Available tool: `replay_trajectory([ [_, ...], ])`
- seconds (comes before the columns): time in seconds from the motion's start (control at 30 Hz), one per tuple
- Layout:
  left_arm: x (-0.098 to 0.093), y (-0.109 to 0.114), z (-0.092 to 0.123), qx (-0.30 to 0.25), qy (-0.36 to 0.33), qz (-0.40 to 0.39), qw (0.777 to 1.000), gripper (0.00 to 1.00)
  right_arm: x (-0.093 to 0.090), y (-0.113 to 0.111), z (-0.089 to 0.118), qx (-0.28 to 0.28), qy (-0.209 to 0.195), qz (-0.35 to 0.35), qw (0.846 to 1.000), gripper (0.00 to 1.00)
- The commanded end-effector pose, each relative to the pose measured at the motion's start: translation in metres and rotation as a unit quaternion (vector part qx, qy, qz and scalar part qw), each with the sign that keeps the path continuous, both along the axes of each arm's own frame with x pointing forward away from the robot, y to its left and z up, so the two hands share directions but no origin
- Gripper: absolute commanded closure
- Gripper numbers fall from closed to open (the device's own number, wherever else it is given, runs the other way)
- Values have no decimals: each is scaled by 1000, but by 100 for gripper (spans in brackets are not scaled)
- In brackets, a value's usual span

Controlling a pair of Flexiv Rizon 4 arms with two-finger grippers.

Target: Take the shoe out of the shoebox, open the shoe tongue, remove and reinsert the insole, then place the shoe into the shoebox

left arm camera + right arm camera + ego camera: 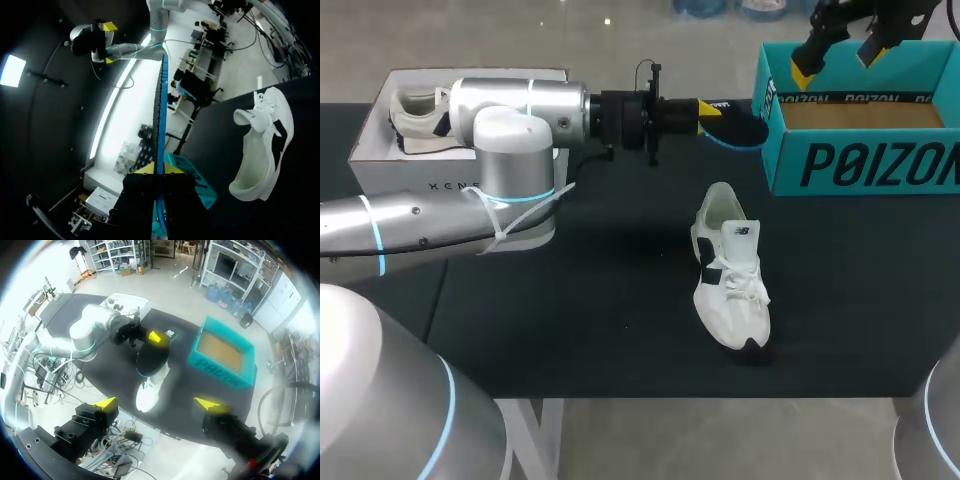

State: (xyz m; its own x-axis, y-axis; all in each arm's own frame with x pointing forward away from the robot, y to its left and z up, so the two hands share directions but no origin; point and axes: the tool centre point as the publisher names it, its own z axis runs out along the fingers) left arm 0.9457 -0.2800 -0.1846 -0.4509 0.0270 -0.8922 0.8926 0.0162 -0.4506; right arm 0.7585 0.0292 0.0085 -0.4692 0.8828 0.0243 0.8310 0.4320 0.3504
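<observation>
Resting upright on its sole, the white shoe (730,270) sits mid-counter (570,300), outside the teal shoebox (865,125), with its toe toward the robot's side and its heel opening toward the far edge. This placement leaves the opening accessible from above and from the far side.

The dark insole (735,132), edged in blue, is out of the shoe and held in the air beyond the heel, just beside the shoebox's near corner. The left end effector (708,108) is closed on one end of the insole, both fingers clamping its flat faces. In the left wrist view the insole runs edge-on straight ahead between the yellow tips. Judged from this, the removal step is complete and reinsertion is pending.

The right end effector (837,58) hangs high above the shoebox, fingers spread wide and holding nothing. It is probably parked there to keep clear of the left arm.

A white box (380,130) containing another pale shoe stands at the counter's far left.
</observation>
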Motion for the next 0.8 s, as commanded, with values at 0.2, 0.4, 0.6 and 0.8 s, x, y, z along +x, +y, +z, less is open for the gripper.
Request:
replay_trajectory([
  [0.2, -5, -5, -3, -49, 536, -25, 843, 100, 2, 1, 0, -1, 2, 0, 1000, 0],
  [0.4, -8, -1, 10, -119, 713, -91, 685, 100, 2, 1, 0, -1, 2, 0, 1000, 0],
  [0.6, -9, 5, 16, -156, 774, -128, 600, 100, 2, 1, 0, -1, 2, 0, 1000, 0],
  [0.8, -9, 5, 16, -156, 774, -128, 600, 100, 2, 1, 0, -1, 2, 0, 1000, 0],
])
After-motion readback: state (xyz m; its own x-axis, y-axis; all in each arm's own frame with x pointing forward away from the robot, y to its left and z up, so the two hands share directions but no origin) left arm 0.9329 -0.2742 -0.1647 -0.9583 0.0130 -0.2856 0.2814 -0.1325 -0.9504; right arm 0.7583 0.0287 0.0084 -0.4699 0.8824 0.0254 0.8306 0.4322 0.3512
